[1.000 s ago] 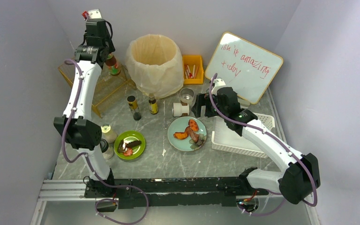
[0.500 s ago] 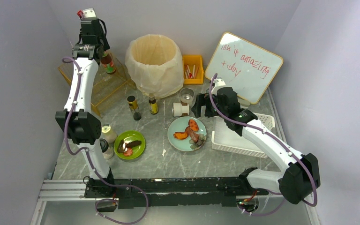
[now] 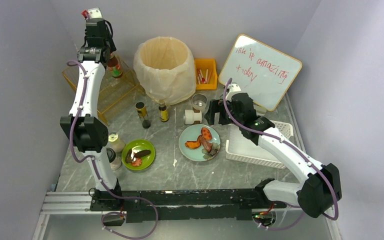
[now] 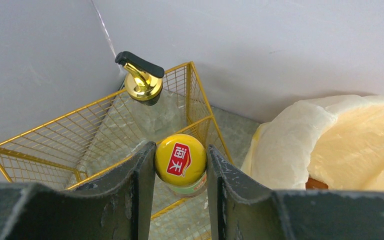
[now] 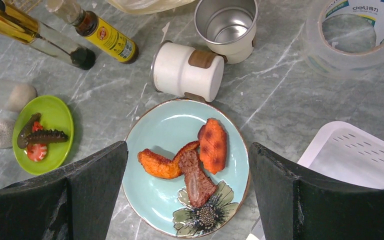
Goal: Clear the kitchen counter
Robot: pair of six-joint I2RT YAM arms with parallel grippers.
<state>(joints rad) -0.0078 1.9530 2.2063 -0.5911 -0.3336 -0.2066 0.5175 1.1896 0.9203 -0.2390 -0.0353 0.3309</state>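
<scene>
My left claw [image 4: 181,167] is closed on a small bottle [image 4: 181,161], one dark finger pressed against each side of its round yellow cap, at the lower centre of the left wrist view. Just behind the bottle is a gold wire basket [image 4: 105,125], filling the left half of that view. A clear bottle with a gold pourer [image 4: 142,82] stands inside the basket. I cannot tell whether the bottle I hold rests on anything. At the right edge of the view is a bin lined with a pale bag [image 4: 330,140].

My right claw [image 5: 186,146] is spread wide and holds nothing. Its two fingers frame a light blue plate [image 5: 165,130] at the lower centre of the right wrist view. The plate carries orange and brown pieces of food [image 5: 212,145]. Just above the plate a white cup [image 5: 187,70] lies on its side, and an upright metal cup [image 5: 226,22] sits against it. A roll of clear tape [image 5: 357,30] is at the upper right, a white slatted basket [image 5: 360,160] at the lower right, and a green plate [image 5: 55,110] with food at the left edge.

The kitchen counter [image 3: 180,172], grey with thin white veins, fills the middle of the top view, with all of these things on it.
</scene>
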